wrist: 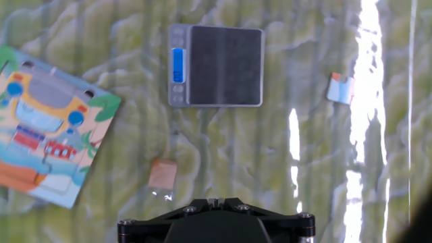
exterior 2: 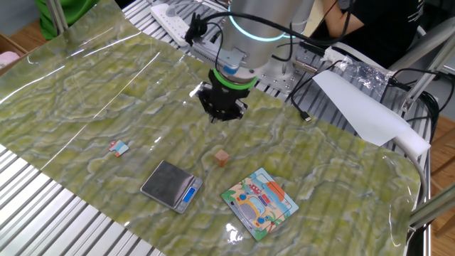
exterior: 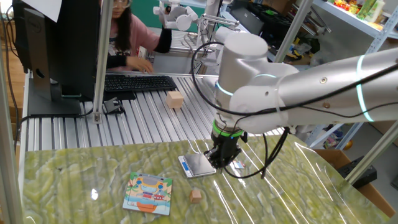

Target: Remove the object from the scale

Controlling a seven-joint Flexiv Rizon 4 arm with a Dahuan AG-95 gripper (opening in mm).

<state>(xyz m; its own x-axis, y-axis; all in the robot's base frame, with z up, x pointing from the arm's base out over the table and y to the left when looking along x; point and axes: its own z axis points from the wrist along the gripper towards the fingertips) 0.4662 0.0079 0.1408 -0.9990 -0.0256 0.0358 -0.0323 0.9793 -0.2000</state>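
Hand view, the cube: the object [wrist: 163, 173] is a tiny tan-orange wooden cube with a plain, flat top face, lying on the green marbled table cover [wrist: 270, 155] and not on the scale.
Cube against the scale: it sits clear of the scale [wrist: 216, 65], off the corner nearest the display, with bare cover between the two.
Scale: a flat square body with a dark grey platform that carries nothing, and a blue display strip [wrist: 178, 65] along one edge.
Picture card: the colourful picture card [wrist: 47, 131] lies on the display side of the scale, tilted, and the cube rests between the card and the scale's corner without touching either.
Small scrap: a little orange, white and blue piece [wrist: 341, 88] lies on the far side of the scale from the display, well apart from the cube.
My gripper: my gripper [exterior 2: 222, 114] hangs above the cover, away from the scale, with the cube lying between them in the other fixed view; I hold nothing that I can see, and my fingers are closed.
Farther out: a larger pale wooden block [exterior: 175, 99] rests on the ribbed metal table [exterior: 155, 118] beyond the cover, near a black keyboard [exterior: 140, 83].
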